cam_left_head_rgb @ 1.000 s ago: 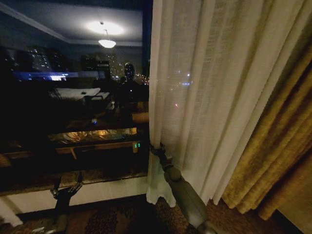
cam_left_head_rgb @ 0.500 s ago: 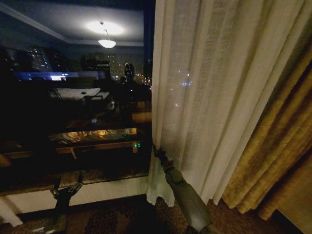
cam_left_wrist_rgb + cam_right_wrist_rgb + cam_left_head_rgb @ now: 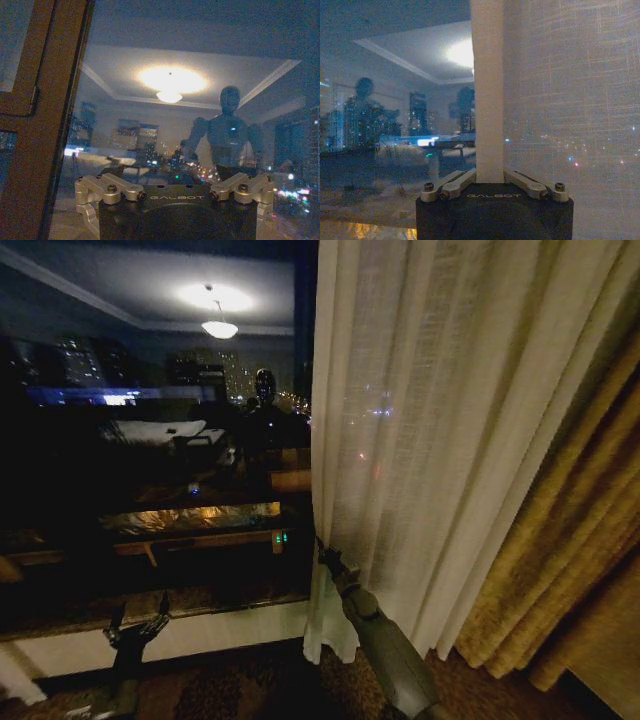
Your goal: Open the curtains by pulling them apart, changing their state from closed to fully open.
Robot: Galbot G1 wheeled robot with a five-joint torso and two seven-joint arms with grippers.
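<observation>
One sheer cream-white curtain [image 3: 420, 440] hangs over the right part of the window, its free edge near the middle of the head view. My right gripper [image 3: 326, 556] reaches up from below and is shut on that edge, low down. In the right wrist view the curtain's hem band [image 3: 487, 100] runs straight up from between the closed fingers of the right gripper [image 3: 490, 179], with the sheer fabric [image 3: 570, 100] beside it. My left gripper [image 3: 137, 625] hangs low at the left, open, in front of the sill. The left wrist view shows the left gripper [image 3: 175, 192] facing bare glass.
A thick golden-yellow drape [image 3: 570, 570] hangs to the right of the sheer panel. The uncovered dark window glass [image 3: 150, 440] reflects the room and the robot. A sill [image 3: 150, 615] runs below it, above patterned carpet [image 3: 240, 685]. A wooden window frame [image 3: 30, 125] stands beside the left gripper.
The right gripper has moved a little to the right with the curtain's edge, uncovering slightly more glass. The left arm has not moved.
</observation>
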